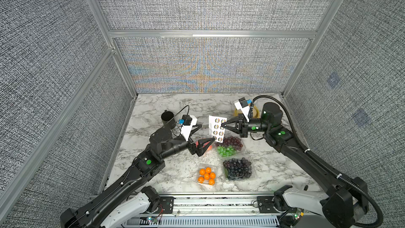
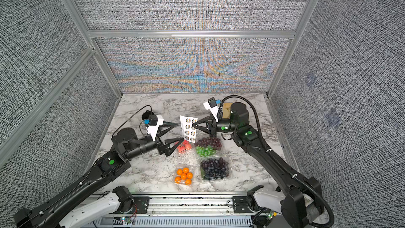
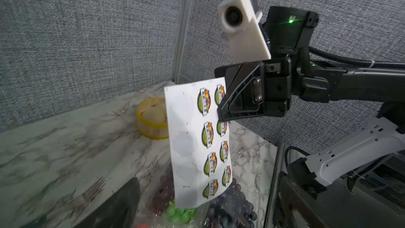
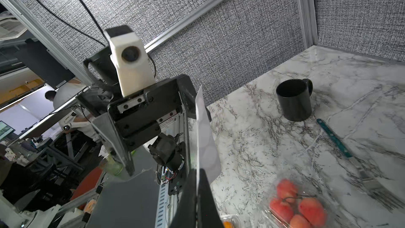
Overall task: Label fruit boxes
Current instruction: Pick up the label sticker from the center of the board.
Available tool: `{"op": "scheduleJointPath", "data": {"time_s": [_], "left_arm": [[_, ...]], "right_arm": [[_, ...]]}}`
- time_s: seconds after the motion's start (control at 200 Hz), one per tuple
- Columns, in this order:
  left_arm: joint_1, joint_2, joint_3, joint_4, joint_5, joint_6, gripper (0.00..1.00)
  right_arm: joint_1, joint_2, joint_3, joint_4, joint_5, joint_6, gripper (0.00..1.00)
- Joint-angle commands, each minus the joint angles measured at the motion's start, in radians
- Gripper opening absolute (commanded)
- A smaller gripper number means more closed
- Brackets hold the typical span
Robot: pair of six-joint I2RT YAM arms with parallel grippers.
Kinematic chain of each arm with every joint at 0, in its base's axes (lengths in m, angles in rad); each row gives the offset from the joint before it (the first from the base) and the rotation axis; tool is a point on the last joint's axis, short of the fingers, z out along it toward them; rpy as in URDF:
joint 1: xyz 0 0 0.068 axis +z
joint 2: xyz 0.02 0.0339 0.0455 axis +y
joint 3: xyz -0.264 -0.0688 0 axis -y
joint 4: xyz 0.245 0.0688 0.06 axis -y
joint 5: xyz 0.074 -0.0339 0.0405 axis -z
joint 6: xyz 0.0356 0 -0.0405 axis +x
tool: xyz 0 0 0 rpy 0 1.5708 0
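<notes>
Fruit boxes (image 1: 237,168) clustered on the table (image 1: 274,172); sticker sheet (image 1: 213,131) hangs over the mixed-grape one. Right jaws pinch its edge; left jaws wide, beside its lower corner. I'd nip one sticker's rim only.

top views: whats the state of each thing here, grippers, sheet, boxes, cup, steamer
left gripper, open, holding nothing
right gripper, shut on sticker sheet
sticker sheet, hanging upright, one column blank
peach box, closed, no label visible
orange ball box, closed, no label visible
red-green grape box, closed, no label visible
dark grape box, closed, no label visible
black cup, upright, empty
bamboo steamer, uncovered, buns inside
</notes>
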State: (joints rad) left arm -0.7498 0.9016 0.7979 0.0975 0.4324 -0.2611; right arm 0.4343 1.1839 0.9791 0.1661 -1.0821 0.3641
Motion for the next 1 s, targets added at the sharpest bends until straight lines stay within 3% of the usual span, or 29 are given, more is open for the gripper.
{"op": "scheduleJointPath", "data": {"time_s": [0.0, 0.215, 0.32, 0.44, 0.59, 0.62, 0.716, 0.801, 0.906, 0.996], "left_arm": [[0.004, 0.064, 0.056, 0.12, 0.19, 0.065, 0.99], [0.008, 0.094, 0.052, 0.198, 0.285, 0.08, 0.95], [0.057, 0.116, 0.04, 0.277, 0.377, 0.003, 0.82], [0.08, 0.15, 0.026, 0.375, 0.44, -0.062, 0.75], [0.081, 0.193, 0.019, 0.491, 0.516, -0.141, 0.54], [0.081, 0.197, 0.02, 0.496, 0.519, -0.144, 0.52], [0.081, 0.198, 0.018, 0.487, 0.513, -0.141, 0.31], [0.081, 0.2, 0.012, 0.485, 0.507, -0.145, 0.27], [0.081, 0.195, 0.005, 0.472, 0.49, -0.141, 0.14], [0.081, 0.192, 0.004, 0.461, 0.48, -0.134, 0.12]], "right_arm": [[-0.015, -0.026, 0.0, -0.041, -0.139, -0.06, 0.0], [-0.018, -0.085, -0.04, 0.015, -0.193, -0.052, 0.0], [-0.019, -0.101, -0.049, 0.019, -0.202, -0.059, 0.0], [-0.017, -0.095, -0.064, 0.088, -0.218, -0.016, 0.0], [-0.017, -0.071, -0.058, 0.115, -0.213, 0.003, 0.0], [-0.017, -0.064, -0.057, 0.118, -0.214, 0.005, 0.0], [-0.017, -0.053, -0.05, 0.125, -0.207, 0.013, 0.0], [-0.015, -0.053, -0.051, 0.132, -0.194, 0.017, 0.0], [-0.016, -0.053, -0.052, 0.128, -0.187, 0.013, 0.0], [-0.014, -0.052, -0.054, 0.127, -0.187, 0.013, 0.0]]}}
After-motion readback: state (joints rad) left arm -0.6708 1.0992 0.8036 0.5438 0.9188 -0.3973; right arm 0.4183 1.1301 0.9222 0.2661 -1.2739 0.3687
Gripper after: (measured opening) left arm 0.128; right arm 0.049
